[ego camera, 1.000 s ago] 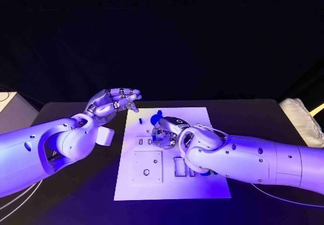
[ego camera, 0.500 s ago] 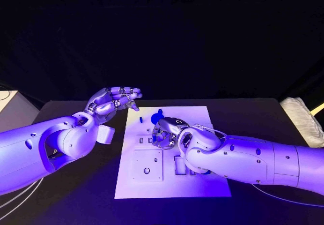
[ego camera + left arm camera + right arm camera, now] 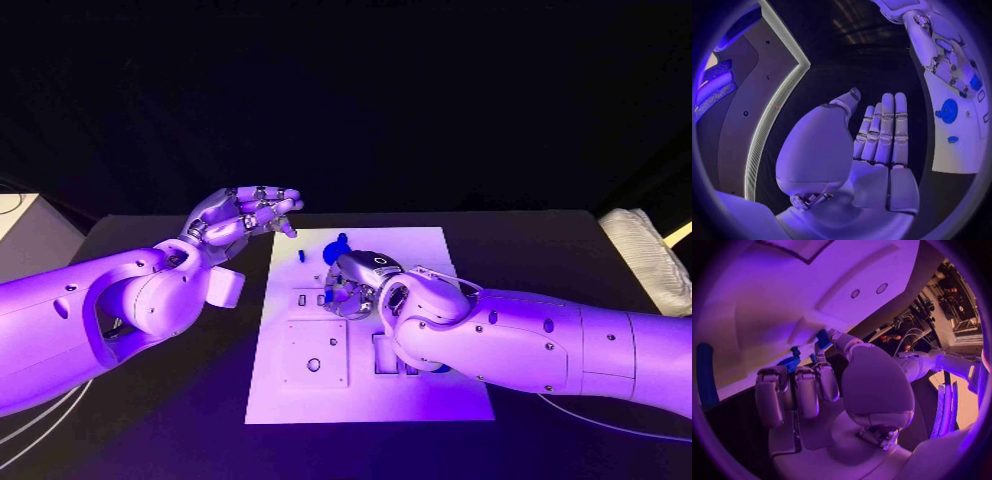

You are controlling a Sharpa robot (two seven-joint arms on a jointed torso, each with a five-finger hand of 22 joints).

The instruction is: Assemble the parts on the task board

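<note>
On the black tabletop [image 3: 173, 420]: white task board [image 3: 368, 395], centre. Right hand [image 3: 358, 283] low over its middle, fingers curled, pinching a small blue part [image 3: 823, 338]. Left hand [image 3: 241, 217] raised beside the far-left corner, fingers apart, empty. Round blue part [image 3: 338, 246] at far edge.

I can read no text, label, brand, number or sign anywhere from here. The task board [image 3: 418, 390] carries only blank cut-outs and holes near my right hand [image 3: 356, 282], with no lettering I can make out, and the arms and the table [image 3: 562, 250] bear no readable marks either.
</note>
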